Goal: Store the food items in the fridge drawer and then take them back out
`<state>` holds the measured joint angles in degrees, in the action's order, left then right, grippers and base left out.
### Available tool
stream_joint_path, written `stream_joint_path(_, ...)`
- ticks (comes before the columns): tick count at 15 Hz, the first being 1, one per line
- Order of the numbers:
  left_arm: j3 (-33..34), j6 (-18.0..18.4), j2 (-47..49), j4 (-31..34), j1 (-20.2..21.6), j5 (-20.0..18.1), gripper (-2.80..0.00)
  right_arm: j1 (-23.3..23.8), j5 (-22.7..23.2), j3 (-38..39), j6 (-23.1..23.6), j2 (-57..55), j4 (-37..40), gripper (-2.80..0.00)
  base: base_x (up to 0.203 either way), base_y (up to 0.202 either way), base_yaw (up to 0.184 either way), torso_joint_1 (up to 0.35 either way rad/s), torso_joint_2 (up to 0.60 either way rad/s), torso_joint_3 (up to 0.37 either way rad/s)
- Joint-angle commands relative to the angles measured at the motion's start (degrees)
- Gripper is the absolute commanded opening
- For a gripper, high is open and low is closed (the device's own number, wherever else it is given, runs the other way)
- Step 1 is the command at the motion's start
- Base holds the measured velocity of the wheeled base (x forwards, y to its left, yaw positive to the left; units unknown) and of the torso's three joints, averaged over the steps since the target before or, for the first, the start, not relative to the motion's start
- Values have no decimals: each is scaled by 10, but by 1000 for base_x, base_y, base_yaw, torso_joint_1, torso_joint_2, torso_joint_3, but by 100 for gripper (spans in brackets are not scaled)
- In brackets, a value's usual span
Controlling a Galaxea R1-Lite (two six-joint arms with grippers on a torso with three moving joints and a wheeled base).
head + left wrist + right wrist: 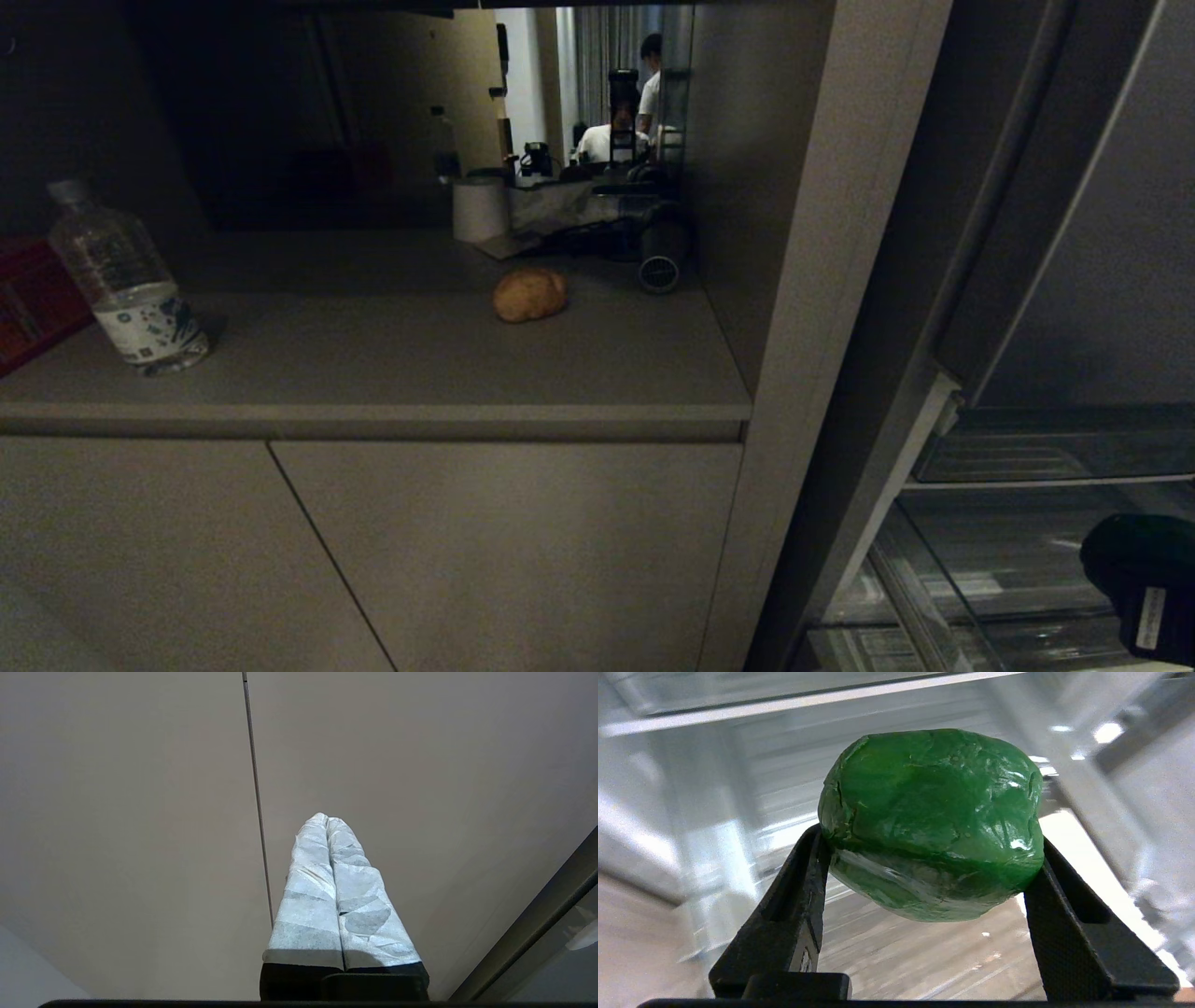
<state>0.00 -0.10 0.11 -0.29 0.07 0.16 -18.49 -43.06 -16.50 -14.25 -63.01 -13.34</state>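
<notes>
Lowering gently matters most: the fridge drawer (pixel 896 961), its clear front glossy, sits under the right gripper (pixel 924 868), whose jaws clamp a shiny green pepper-like lump (pixel 931 821). I would release only once it rests. The potato-like lump (pixel 529 294) waits on the counter (pixel 373 373); the left gripper (pixel 327 821) hangs closed and empty beside the cabinet doors.

Potato (pixel 529 294) on counter (pixel 392 359)

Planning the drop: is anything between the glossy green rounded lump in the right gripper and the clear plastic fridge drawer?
Nothing visible. The right gripper holds the green lump over the see-through fridge drawer, whose floor below looks bare.
</notes>
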Motion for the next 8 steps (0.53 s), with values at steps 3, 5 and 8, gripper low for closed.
stream_joint_path(3, 0, 0, 1, 0, 0, 0, -280, 20, 15, -2, 1, -21, 2, -280, 0, 0, 0, 0, 0, 0)
stream_joint_path(5, 0, -1, 1, -1, 0, 0, -280, 34, 18, 1, -4, -35, 2, -280, 0, 0, 0, 0, 0, 0)
stream_joint_path(8, 0, 0, 1, -1, 0, 0, -280, 51, 33, 15, -9, -49, 2, -280, 0, 0, 0, 0, 0, 0)
